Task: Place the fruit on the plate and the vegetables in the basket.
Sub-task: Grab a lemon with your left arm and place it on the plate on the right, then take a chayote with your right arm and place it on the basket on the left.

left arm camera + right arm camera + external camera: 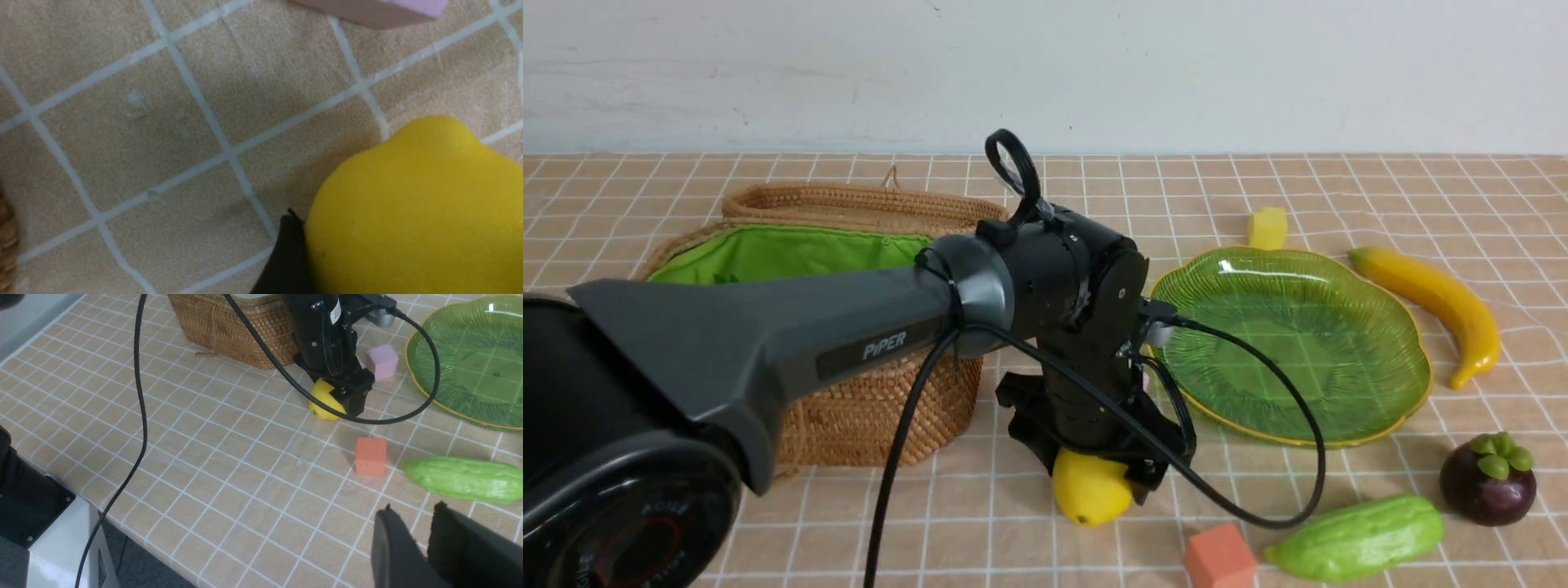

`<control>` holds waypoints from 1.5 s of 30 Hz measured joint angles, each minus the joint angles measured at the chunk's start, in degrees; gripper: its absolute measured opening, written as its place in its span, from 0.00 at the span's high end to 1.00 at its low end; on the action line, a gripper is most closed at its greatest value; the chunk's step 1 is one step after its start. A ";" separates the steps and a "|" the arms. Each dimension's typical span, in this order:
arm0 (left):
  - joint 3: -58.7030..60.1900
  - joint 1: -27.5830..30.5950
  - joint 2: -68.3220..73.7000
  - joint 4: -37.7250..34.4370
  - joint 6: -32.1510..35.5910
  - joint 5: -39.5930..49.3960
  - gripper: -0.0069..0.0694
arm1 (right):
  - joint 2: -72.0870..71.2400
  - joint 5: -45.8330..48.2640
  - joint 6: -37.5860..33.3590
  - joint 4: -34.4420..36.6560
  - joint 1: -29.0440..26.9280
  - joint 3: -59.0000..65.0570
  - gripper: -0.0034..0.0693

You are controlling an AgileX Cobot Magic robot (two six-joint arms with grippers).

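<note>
My left gripper (1098,474) is down at the table in front of the basket (866,408), open around the yellow lemon (1086,494). The lemon fills the lower right of the left wrist view (416,212), with one black finger (286,253) pressed against its side. The right wrist view shows the lemon (320,402) touching the table. The green plate (1290,343) lies just right of it, with nothing on it. The banana (1437,302), mangosteen (1486,482) and green gourd (1356,539) lie on the table around the plate. My right gripper (412,510) is part open and empty, near the gourd (461,479). Eggplant, carrot and radish are out of view.
The basket's woven lid (849,200) leans behind it. An orange cube (1217,559) sits by the gourd, a yellow cube (1267,227) behind the plate, and a pink cube (382,361) between lemon and plate. The left arm's cable (408,412) loops over the table. The table's near edge (135,535) is close.
</note>
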 joint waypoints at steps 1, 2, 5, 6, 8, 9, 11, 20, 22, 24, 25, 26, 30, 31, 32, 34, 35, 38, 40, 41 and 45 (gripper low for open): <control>0.00 0.00 0.00 0.19 0.00 0.00 0.14 | 0.00 0.00 0.00 0.00 0.00 0.00 0.73; -0.05 0.00 0.00 0.41 0.00 0.05 0.14 | 0.00 0.00 0.00 0.00 0.00 0.00 0.73; -0.05 0.00 -0.18 1.78 0.00 0.49 0.14 | 0.00 0.00 0.00 -0.13 0.00 0.00 0.73; -0.05 0.00 -0.45 2.35 0.00 0.99 0.14 | 0.00 0.00 0.00 -0.69 0.00 0.00 0.73; -0.44 -0.07 -1.50 3.28 0.46 2.78 0.14 | 0.00 0.00 0.30 -2.74 0.00 0.00 0.73; -0.93 -0.13 -2.40 3.45 1.12 3.66 0.14 | 0.00 0.00 0.58 -4.19 0.00 0.00 0.73; -3.33 -0.94 -4.87 3.48 5.75 4.60 0.14 | 0.02 -0.07 2.93 -9.44 0.00 0.00 0.73; -15.29 -5.25 -2.61 -3.05 22.65 -15.20 0.14 | 1.31 -5.37 8.75 -15.54 0.00 0.00 0.72; -16.79 -4.91 1.01 -3.10 23.24 -21.25 0.14 | 1.51 -5.47 8.75 -15.14 0.00 0.00 0.71; -17.31 -4.66 3.28 -3.10 23.38 -24.54 0.14 | 1.62 -5.47 8.75 -14.97 0.00 0.00 0.71; -17.34 -4.47 6.09 -2.91 23.43 -28.72 0.12 | 1.67 -5.28 8.75 -14.78 0.00 0.00 0.71; -17.34 -4.35 7.38 -2.71 23.43 -30.49 0.09 | 1.67 -5.14 8.75 -14.61 0.00 0.00 0.71; -17.34 -4.33 11.52 0.31 23.55 -36.72 0.03 | 1.77 -4.75 9.06 -14.38 0.00 0.00 0.71; -17.34 -4.33 11.73 1.51 23.61 -37.21 0.03 | 1.84 -4.75 9.27 -14.38 0.00 0.00 0.71; -17.34 -4.33 11.73 2.64 23.61 -37.35 0.03 | 1.90 -4.75 9.66 -14.38 0.00 0.00 0.72; -17.34 -4.33 11.45 3.27 23.65 -37.60 0.04 | 2.10 -4.59 9.91 -14.44 0.00 0.00 0.71; -17.34 -4.28 10.99 3.27 23.50 -37.09 0.04 | 2.40 -4.34 10.13 -14.44 0.00 0.00 0.71; -17.34 -4.28 7.72 2.34 21.81 -30.71 0.08 | 4.18 -3.05 10.37 -14.44 0.00 0.00 0.71; -17.34 -4.28 4.04 1.85 19.58 -22.14 0.14 | 6.14 -1.71 10.50 -14.44 0.00 0.00 0.71; -17.34 -4.28 2.32 1.85 18.66 -18.77 0.17 | 6.82 -1.34 10.50 -14.44 0.00 0.00 0.71; -17.34 -4.28 -5.94 2.16 13.59 -4.58 0.35 | 10.98 -0.02 9.94 -14.44 0.00 0.06 0.71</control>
